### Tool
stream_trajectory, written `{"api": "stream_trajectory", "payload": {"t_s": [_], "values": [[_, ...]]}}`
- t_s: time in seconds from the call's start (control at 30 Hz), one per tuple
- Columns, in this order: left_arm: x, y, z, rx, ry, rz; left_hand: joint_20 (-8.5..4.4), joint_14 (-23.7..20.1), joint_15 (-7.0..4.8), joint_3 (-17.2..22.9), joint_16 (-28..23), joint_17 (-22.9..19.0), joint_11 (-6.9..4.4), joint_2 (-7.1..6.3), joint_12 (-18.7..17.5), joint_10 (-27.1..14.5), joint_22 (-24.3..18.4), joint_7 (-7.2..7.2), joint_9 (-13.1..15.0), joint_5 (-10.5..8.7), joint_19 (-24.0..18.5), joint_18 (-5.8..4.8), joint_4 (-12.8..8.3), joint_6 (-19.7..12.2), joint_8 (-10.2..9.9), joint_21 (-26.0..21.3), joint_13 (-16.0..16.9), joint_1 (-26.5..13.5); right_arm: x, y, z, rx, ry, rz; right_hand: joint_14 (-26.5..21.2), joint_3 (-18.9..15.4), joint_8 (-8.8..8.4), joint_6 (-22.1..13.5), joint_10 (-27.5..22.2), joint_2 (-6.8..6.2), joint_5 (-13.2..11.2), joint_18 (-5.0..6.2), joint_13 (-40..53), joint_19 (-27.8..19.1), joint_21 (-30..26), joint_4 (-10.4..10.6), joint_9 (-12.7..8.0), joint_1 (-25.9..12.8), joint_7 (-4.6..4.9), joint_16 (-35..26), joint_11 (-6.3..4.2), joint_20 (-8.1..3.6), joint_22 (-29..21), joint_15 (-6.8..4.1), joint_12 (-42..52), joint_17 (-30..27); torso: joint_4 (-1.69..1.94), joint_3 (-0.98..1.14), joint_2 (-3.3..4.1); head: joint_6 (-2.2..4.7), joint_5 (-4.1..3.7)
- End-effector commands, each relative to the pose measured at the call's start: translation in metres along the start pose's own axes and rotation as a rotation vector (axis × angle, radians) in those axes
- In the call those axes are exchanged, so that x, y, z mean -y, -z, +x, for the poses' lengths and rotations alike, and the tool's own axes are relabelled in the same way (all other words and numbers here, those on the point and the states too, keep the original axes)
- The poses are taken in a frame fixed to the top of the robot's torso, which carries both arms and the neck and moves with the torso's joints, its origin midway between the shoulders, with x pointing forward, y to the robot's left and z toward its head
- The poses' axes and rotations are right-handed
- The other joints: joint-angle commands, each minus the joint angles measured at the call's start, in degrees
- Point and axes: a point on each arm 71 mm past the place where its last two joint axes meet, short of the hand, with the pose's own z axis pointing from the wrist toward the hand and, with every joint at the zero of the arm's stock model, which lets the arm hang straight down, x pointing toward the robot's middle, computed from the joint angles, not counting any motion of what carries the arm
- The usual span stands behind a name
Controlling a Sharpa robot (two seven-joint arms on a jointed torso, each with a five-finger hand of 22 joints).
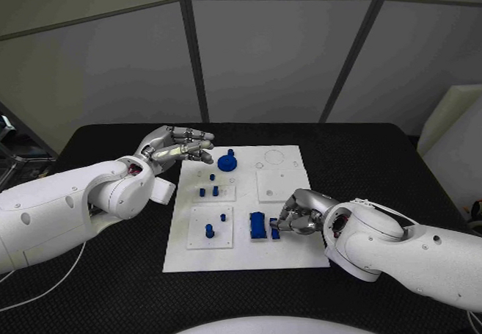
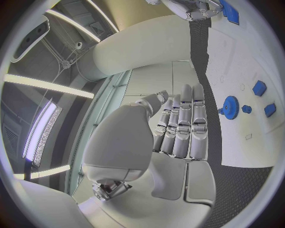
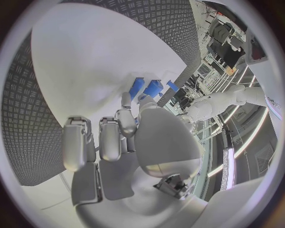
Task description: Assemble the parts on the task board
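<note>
Head view puts the white rectangular task board (image 1: 286, 251) mid-tabletop. At its five o'clock, the right robot hand (image 1: 299, 213) has fingers against a blue block-shaped plastic part (image 1: 258, 225); whether it truly grips I cannot tell. At eleven o'clock the left robot hand (image 1: 176, 145) hovers with fingers apart, holding nothing, beside a blue round gear-like part (image 1: 227, 164). These pieces look light, rigid and probably slick; pinch the block across its flat sides, the gear by its rim.
</note>
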Motion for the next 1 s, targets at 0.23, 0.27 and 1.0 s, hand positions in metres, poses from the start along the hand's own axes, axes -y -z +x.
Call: {"api": "stream_trajectory", "payload": {"t_s": [0.23,0.27,1.0], "values": [[0.0012,-0.0004,0.0013,-0.013,0.007,0.003,0.00,0.4,0.07,-0.4,-0.4,0.1,0.06,0.30,-0.2,0.1,-0.1,0.31,-0.1,-0.22,0.6,-0.74,0.0,0.0,0.2,-0.4,-0.1,-0.3,-0.0039,-0.0002,0.0008,-0.004,0.029,-0.016,3.5,-2.9,1.12,-0.5,0.5,0.74,-6.0,-0.46,0.4,1.2,0.2,0.1,1.1,-3.9,0.18,0.2,0.09,-0.29,10.2,-0.29,0.4,0.9,-0.01,0.00,0.04,-0.12,0.04],[0.0012,-0.0004,0.0014,-0.013,0.007,0.003,0.00,0.4,0.07,-0.4,-0.4,0.1,0.06,0.30,-0.2,0.1,-0.1,0.31,-0.1,-0.22,0.6,-0.74,0.0,0.0,0.2,-0.4,-0.1,-0.3,-0.0042,-0.0001,0.0009,-0.005,0.027,-0.016,3.5,-3.1,1.21,-0.5,0.5,0.87,-6.5,-0.46,0.5,1.3,0.2,0.1,1.2,-4.2,0.18,0.2,0.09,-0.29,10.2,-0.29,0.4,1.0,-0.02,0.00,0.03,-0.13,0.04],[0.0006,-0.0012,0.0014,-0.017,0.009,0.002,0.03,0.4,0.12,-0.4,-0.6,0.1,0.11,0.32,-0.2,0.1,-0.2,0.36,-0.1,-0.21,0.6,-0.76,0.1,-0.1,0.2,-0.4,-0.1,-0.4,0.0017,0.0062,-0.0029,0.007,0.062,-0.037,3.5,-4.3,2.70,-1.5,0.3,0.58,-14.7,-0.39,0.6,1.1,-0.1,-3.1,2.9,4.2,-0.02,0.1,-0.10,-0.42,10.1,-0.46,0.0,0.9,-0.08,0.03,-0.03,-0.03,-0.20]]}}
